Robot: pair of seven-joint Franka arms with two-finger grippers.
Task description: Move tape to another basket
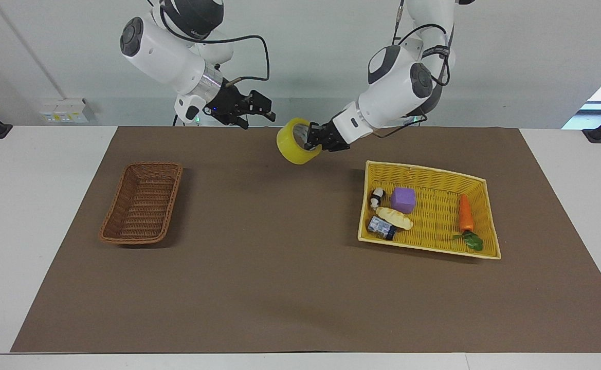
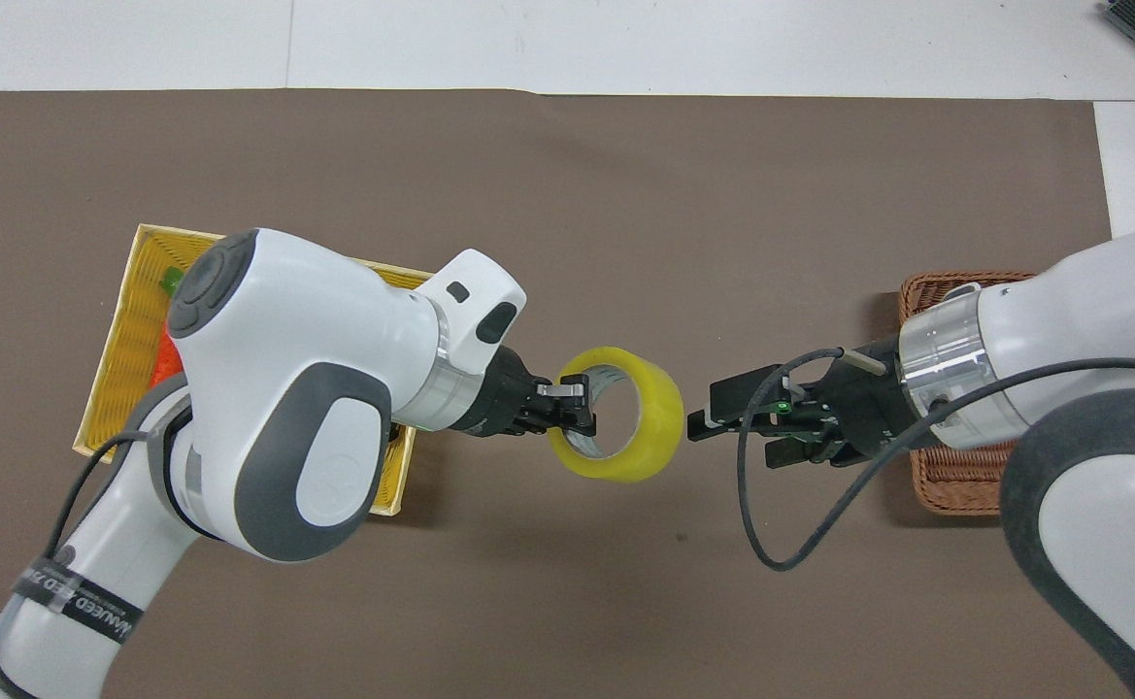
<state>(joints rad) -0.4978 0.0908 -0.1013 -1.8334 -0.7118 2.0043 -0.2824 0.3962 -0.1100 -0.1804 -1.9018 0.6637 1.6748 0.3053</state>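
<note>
Overhead view: above the brown-covered desk (image 2: pixel 567 602), the left claw (image 2: pixel 579 409) grips the yellow tape (image 2: pixel 625 417) by its wall, aloft over mid-desk, while the right claw (image 2: pixel 708 417), spread wide, faces it; the brown basket (image 1: pixel 143 203) sits at the right arm's end.

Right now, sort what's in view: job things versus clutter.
Job: tape, shut in left gripper over the mat; open right gripper beside it; brown basket.
Clutter: yellow tray, purple cube, carrot, panda figure, small bottle.
</note>
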